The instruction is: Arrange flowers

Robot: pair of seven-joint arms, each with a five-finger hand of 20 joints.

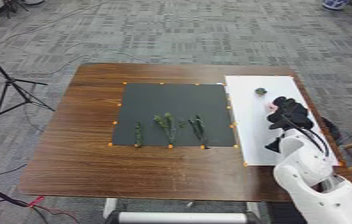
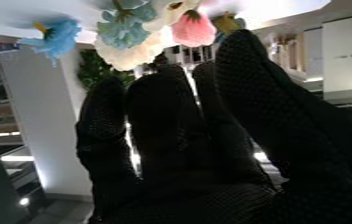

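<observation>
Head view: the right robot hand point(image 1: 290, 114) is over the white board point(image 1: 251, 125) on the brown wooden surface point(image 1: 84, 150). Its fingers point(image 2: 159, 120) are extended, narrowly spread. Right wrist view: beyond the fingertips are a pink flower point(image 2: 193, 31), cream flowers point(image 2: 128, 54), a teal flower point(image 2: 124, 32) and a blue flower point(image 2: 59, 37); contact cannot be determined. Farther out, left of the robot hand, three green stems point(image 1: 169, 131) lie on a dark mat point(image 1: 155, 97).

The mat point(image 1: 168, 97) lies on the counter point(image 1: 155, 172). On the mat's near part, the left stem point(image 1: 138, 134), middle stem point(image 1: 169, 131) and right stem point(image 1: 198, 130) lie in a row, side by side. Right of the mat is the sheet point(image 1: 248, 112). One flower point(image 1: 260, 91) is on its far part, with another flower point(image 1: 271, 107) a bit nearer. Left of the counter, a stand point(image 1: 10, 80) is on the floor point(image 1: 155, 30).
</observation>
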